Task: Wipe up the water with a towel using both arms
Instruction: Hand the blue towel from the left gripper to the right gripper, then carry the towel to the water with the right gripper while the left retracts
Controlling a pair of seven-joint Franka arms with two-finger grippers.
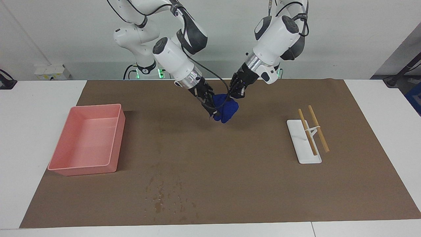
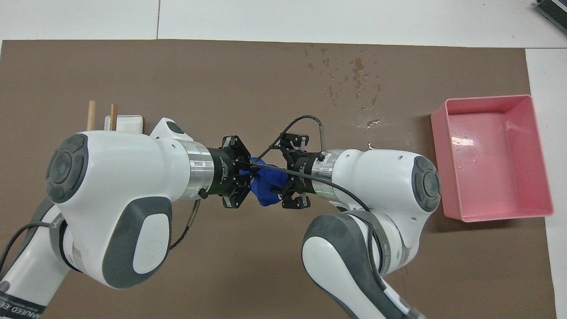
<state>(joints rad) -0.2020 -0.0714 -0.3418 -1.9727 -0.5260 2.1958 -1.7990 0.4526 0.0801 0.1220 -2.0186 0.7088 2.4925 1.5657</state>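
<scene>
— Any writing you can make out from here?

— Only a strip of lettering on the left arm, low in the overhead view, too cut off to read. Nothing else legible.

— What's closest to the robots?

— Both tools, up in the air over the mat's middle, nearer the robots' end. The left tool is clamped shut on a bunched blue towel, which hangs down from its tips. The right tool stands with its fingers spread wide, right against the towel.

— And the surface?

— A white surface under a brown mat, pale wall at the robots' backs. Toward the right arm's end sits a pink bin, with droplets inside. Toward the left arm's end, a white holder carrying two wooden sticks, their long axes running roughly away from the robots.

— Where's the water?

— Farthest out. The water is a loose scatter of dark specks near the mat's edge farthest from the robots, stretching roughly away from them, well apart from the towel.
</scene>
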